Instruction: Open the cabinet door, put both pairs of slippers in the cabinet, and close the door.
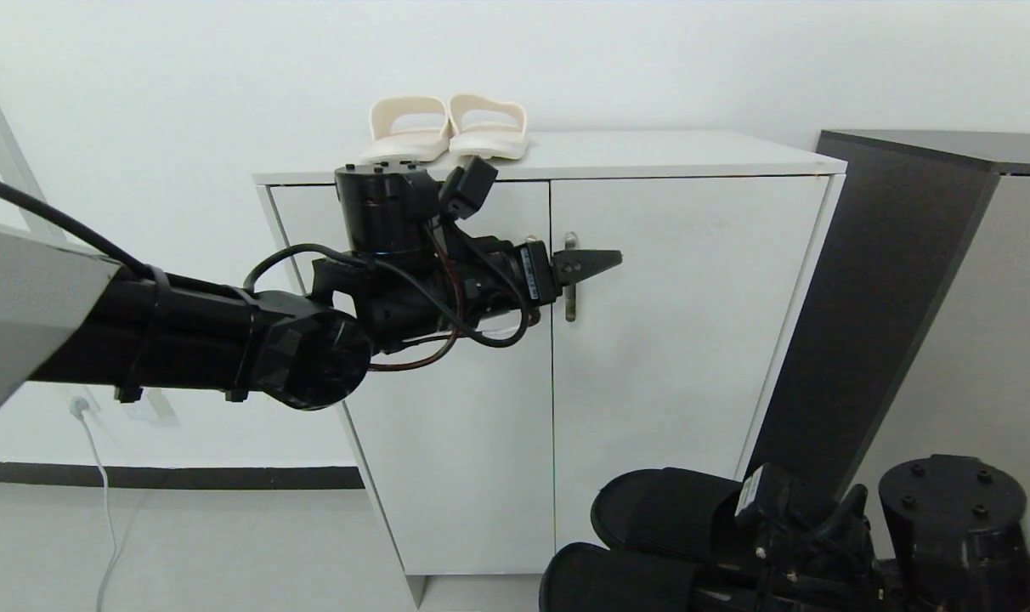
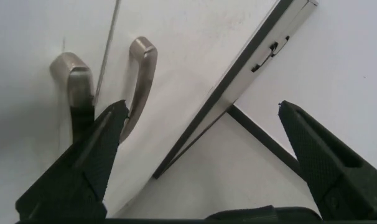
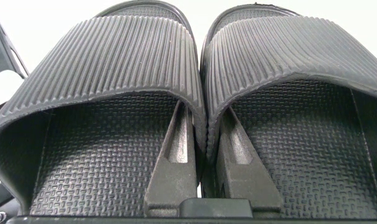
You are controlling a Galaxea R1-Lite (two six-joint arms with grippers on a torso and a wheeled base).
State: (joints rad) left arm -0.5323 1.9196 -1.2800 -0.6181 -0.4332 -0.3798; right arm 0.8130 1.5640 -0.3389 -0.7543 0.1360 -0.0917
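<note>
Both cabinet doors (image 1: 668, 340) closed, cream slippers (image 1: 447, 127) on top; left tool (image 1: 602, 258) spread at handles (image 1: 571, 293); right tool (image 3: 205, 113) pinching black slippers (image 3: 114, 74).

Cabinet (image 1: 668, 357): plain white. Handles (image 2: 140, 81) just beside the black left hand (image 2: 201, 111): brushed silver. Cream slippers (image 1: 447, 129) above that hand: unpatterned. Black slippers (image 3: 132, 68) at the right hand (image 3: 206, 115): ribbed straps, fine cross-hatched footbeds. Adjacent panel (image 1: 863, 297): dark grey.

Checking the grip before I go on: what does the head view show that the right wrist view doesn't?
Head only: the closed cabinet, cream slippers on top, left gripper at the door handle. Right wrist only: the right gripper pinching both straps' inner edges together. Both: the black slippers.
</note>
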